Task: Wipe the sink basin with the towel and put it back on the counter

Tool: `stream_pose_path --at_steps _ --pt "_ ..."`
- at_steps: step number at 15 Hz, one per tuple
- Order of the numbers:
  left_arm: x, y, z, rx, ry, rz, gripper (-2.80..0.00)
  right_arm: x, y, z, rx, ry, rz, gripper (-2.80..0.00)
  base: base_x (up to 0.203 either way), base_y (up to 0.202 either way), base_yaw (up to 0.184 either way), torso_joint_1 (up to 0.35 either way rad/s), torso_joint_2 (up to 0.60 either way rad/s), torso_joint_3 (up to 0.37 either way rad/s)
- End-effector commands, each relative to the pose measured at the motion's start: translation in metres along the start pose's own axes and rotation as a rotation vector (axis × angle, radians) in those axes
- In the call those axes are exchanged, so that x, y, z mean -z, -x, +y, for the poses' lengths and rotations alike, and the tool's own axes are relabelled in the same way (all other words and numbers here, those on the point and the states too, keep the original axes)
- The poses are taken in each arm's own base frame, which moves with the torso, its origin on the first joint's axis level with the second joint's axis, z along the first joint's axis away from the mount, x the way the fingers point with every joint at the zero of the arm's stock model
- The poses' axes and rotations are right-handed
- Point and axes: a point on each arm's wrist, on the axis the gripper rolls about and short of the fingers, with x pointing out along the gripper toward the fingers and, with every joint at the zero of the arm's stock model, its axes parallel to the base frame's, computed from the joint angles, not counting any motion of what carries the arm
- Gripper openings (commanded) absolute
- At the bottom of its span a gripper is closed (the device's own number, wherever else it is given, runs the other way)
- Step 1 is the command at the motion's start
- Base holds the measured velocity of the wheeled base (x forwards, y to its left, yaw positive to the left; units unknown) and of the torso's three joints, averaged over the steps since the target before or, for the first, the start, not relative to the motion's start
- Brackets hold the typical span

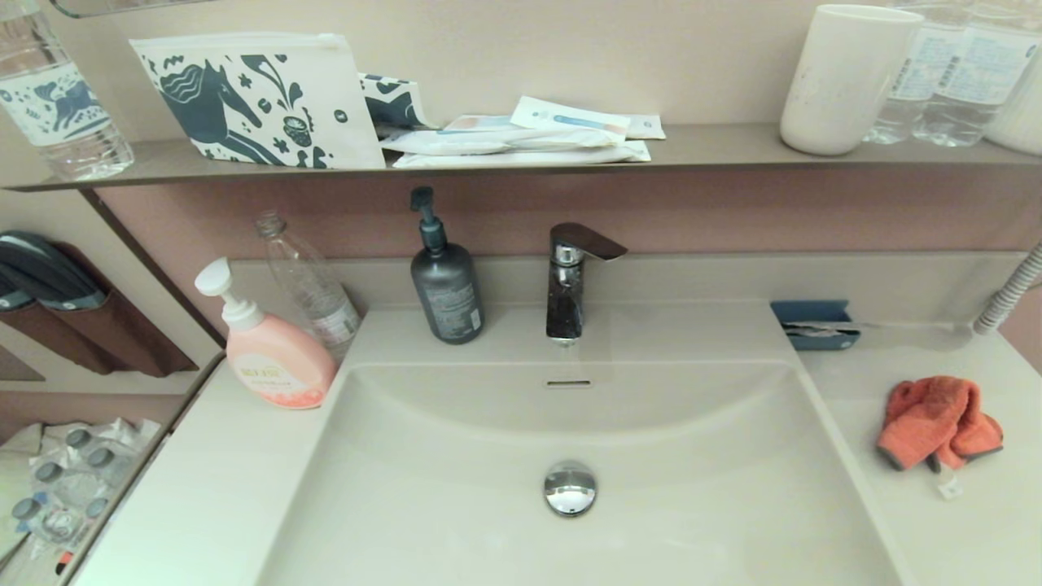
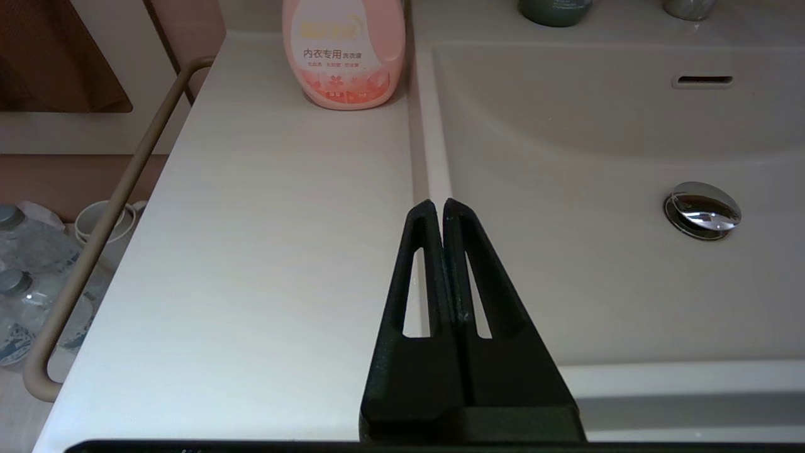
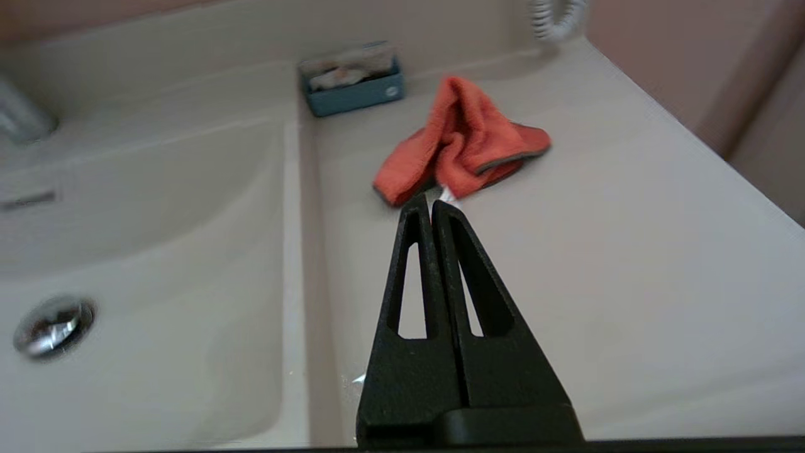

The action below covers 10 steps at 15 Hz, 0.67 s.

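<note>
The basin [image 1: 456,488] holds only its drain plug [image 1: 570,487]; a blue tray [image 1: 814,324] of small items sits at the counter's [image 1: 961,537] back edge, right of the basin; the towel [image 1: 936,422] lies crumpled near the counter's right edge; the right gripper [image 3: 431,204] is closed and empty, well short of the towel; the left gripper [image 2: 438,204], closed and empty, hovers over the basin's left rim.

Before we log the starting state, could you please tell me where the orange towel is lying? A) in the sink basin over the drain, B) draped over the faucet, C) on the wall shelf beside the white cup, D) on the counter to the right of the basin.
D: the towel lies crumpled on the counter right of the sink basin, in front of the small blue tray.
</note>
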Motion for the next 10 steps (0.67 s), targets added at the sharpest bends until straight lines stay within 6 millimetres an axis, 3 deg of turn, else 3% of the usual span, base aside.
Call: stream_pose_path --at_steps 1,5,10 --pt "0.000 0.000 0.000 0.000 0.000 0.000 -2.80 0.013 -0.005 0.001 -0.083 0.086 0.001 -2.80 0.000 0.000 0.000 0.000 0.00 0.000" --pt "0.000 0.000 0.000 0.000 0.000 0.000 -2.80 0.021 -0.006 0.001 -0.127 0.219 0.044 -2.80 0.000 0.000 0.000 0.000 0.00 0.000" --pt "0.000 0.000 0.000 0.000 0.000 0.000 -2.80 0.028 -0.005 0.000 -0.154 0.189 0.117 -2.80 0.000 0.000 0.000 0.000 0.00 0.000"
